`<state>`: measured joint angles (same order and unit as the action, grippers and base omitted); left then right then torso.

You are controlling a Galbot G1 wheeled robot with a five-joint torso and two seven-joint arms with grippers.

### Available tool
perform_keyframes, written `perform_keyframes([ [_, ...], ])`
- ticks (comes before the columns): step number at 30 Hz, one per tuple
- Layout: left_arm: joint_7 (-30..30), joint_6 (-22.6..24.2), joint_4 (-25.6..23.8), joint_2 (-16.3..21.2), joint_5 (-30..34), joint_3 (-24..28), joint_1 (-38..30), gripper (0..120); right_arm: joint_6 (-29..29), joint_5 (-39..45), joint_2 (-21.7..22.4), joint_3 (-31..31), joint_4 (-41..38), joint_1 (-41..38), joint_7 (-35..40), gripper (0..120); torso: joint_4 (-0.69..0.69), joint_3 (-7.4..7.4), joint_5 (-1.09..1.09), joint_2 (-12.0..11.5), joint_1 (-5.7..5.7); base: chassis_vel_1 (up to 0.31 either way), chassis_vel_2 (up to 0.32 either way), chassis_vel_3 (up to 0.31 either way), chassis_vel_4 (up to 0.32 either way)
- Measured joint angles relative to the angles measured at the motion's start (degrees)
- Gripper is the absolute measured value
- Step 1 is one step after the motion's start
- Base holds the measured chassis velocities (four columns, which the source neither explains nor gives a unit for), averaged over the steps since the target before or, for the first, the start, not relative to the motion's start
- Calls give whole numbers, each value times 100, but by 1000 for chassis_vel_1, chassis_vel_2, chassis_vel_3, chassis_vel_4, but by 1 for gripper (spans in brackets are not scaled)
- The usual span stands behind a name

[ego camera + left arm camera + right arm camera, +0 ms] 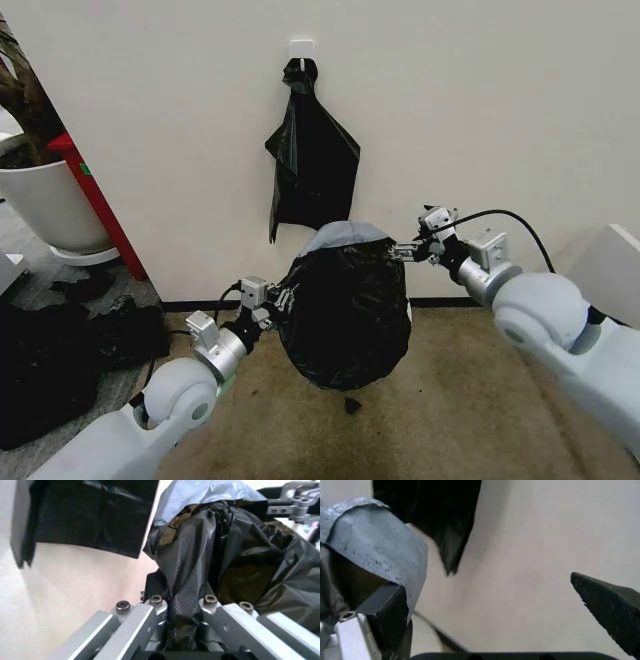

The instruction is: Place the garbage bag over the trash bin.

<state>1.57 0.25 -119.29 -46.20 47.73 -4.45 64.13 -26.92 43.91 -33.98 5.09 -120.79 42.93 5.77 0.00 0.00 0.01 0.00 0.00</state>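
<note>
The garbage bag [343,318] bulges as a glossy black dome between both arms, low in front of the wall; its stretched top [345,237] shines grey. The trash bin is hidden under it. My left gripper [264,303] is at the bag's left side, shut on a gathered fold of the plastic [186,592], which runs between its fingers [150,611]. My right gripper [407,250] touches the bag's upper right edge. It stands open, its jaws wide apart, and the stretched grey film [380,543] drapes over one finger [387,609]; the other finger [612,605] is bare.
A narrow knotted black sack [312,165] hangs from a wall hook right behind the bag. At the left stand a white planter [45,205] and a red board [100,210], with black bundles [50,370] on the floor. A small black scrap [352,405] lies on the carpet.
</note>
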Motion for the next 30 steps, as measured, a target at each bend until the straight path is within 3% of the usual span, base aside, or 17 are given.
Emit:
perform_keyframes([
  [3, -110, -10, -5, 1, 6, -9, 28, 4, 87, 478, 157, 49, 205, -57, -367, 100, -1, 0, 0, 0, 0, 0, 0, 0, 0],
  [7, -426, -74, -39, -14, 20, -33, 94, 4, 98, 1880, 454, 68, 1063, -303, -1698, 100, 0, 0, -1, 0, 0, 0, 0, 0, 0],
  [17, -982, -219, -239, 70, 20, -231, 302, 4, -120, 3307, 445, -148, 2101, -139, -2616, 100, 0, 0, 0, 0, 0, 0, 0, 0, 0],
  [24, -1127, -269, -268, 57, 177, -283, 319, 4, -164, 2914, 504, -151, 2725, -11, -3978, 100, 0, 0, -1, 0, 0, 0, 0, 0, 0],
  [30, -1094, -208, -260, -10, 543, -260, 271, 4, -9, 2566, 421, -202, 3027, 81, -4242, 100, 0, 0, 0, 0, 0, 0, 0, 0, 0],
])
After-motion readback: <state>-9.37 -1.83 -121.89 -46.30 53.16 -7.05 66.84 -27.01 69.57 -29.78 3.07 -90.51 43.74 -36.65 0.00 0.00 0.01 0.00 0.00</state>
